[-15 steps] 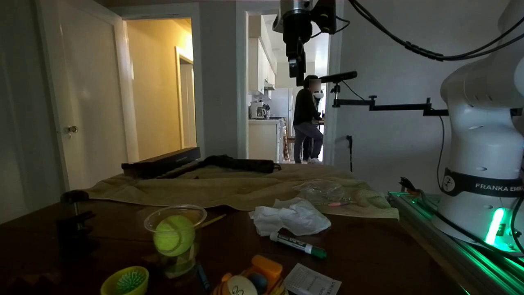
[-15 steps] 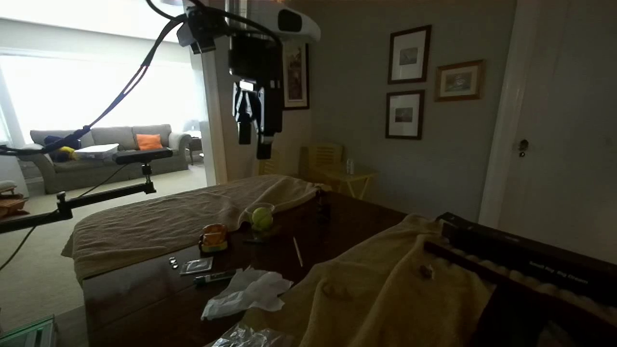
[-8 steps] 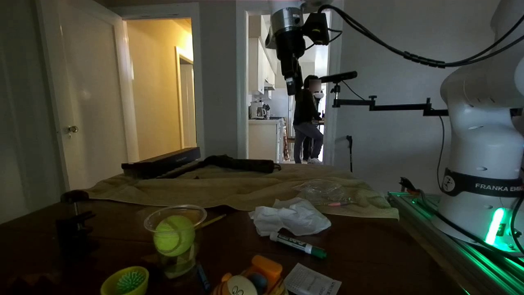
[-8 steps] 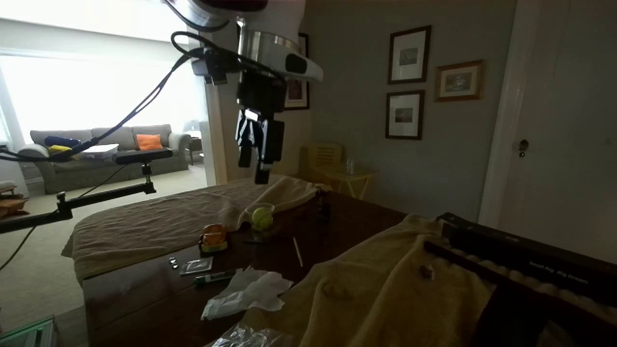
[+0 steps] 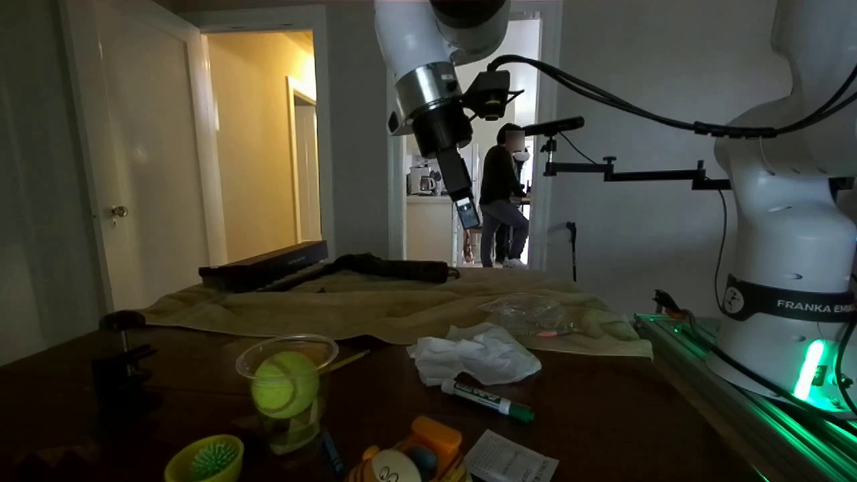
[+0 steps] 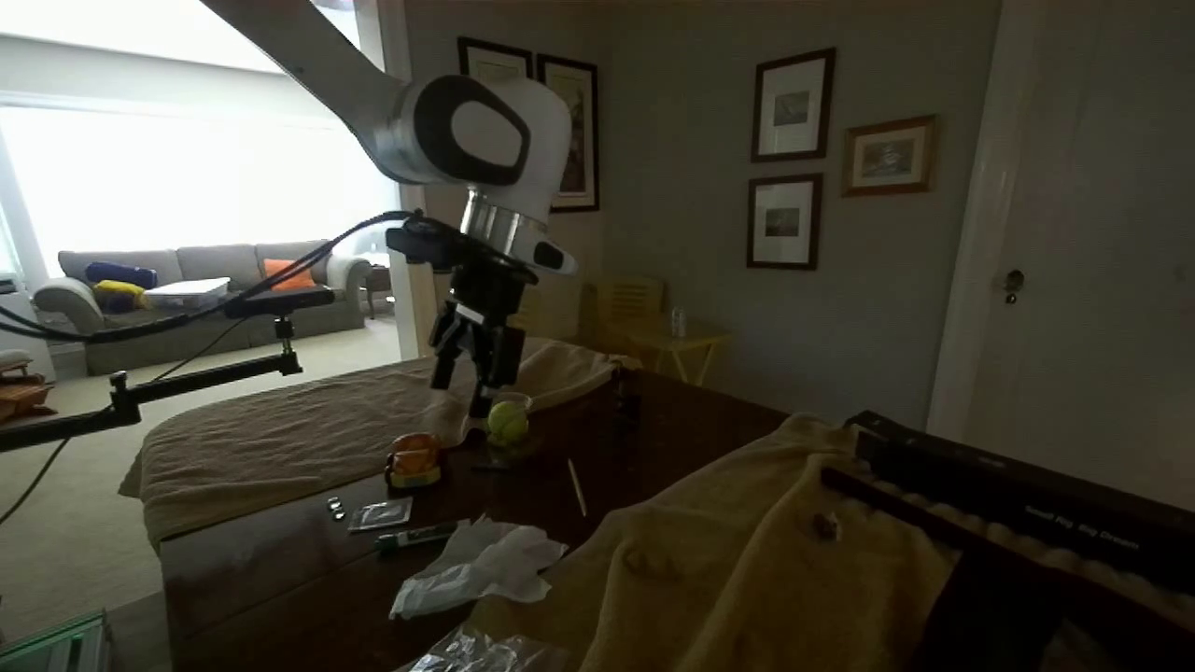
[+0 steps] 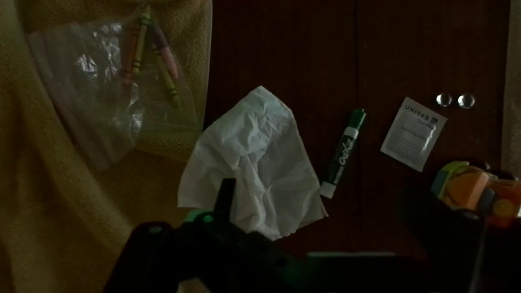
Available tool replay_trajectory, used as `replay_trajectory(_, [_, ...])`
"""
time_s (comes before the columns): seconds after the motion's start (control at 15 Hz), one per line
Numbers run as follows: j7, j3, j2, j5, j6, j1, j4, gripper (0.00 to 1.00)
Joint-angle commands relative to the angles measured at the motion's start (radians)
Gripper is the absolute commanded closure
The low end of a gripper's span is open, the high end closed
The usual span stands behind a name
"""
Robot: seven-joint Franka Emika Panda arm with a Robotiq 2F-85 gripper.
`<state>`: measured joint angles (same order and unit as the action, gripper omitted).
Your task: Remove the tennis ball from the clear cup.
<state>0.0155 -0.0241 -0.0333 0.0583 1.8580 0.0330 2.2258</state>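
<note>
The claw (image 6: pixel 460 393) has dropped and tilted, jaws wide apart; the ball (image 5: pixel 284 385) stays in the cup (image 5: pixel 291 436). In an exterior view the claw partly hides the cup's rim; the wrist view leaves its jaws nearly black.

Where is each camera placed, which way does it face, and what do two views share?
In an exterior view: beside the table, almost level, facing a kitchen doorway; robot base, arm and gripper show.
In an exterior view: looking across the white tissue toward framed pictures and a sofa; arm and gripper show.
Wrist view: on the arm, facing down at white tissue and Expo marker; gripper fingers show along the bottom.
Both exterior views share the tennis ball in the clear cup.
</note>
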Motion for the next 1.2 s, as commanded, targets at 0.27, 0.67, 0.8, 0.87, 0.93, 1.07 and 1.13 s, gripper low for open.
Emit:
replay_trajectory(0.27, [0.012,-0.089,0.139,0.005,0.097,0.080,-0.121,0.00])
replay_trajectory(0.67, [-0.035,-0.108,0.154,0.002,0.219,0.092,-0.139,0.00])
replay_trajectory(0.8, [-0.046,-0.108,0.160,0.002,0.226,0.091,-0.149,0.00])
replay_trajectory(0.87, [-0.048,-0.108,0.160,0.002,0.226,0.091,-0.150,0.00])
replay_trajectory(0.93, [-0.049,-0.108,0.160,0.002,0.226,0.091,-0.150,0.00])
replay_trajectory(1.07, [-0.045,-0.108,0.188,-0.001,0.254,0.092,-0.169,0.00])
replay_trajectory(1.13, [-0.051,-0.111,0.200,0.000,0.263,0.095,-0.179,0.00])
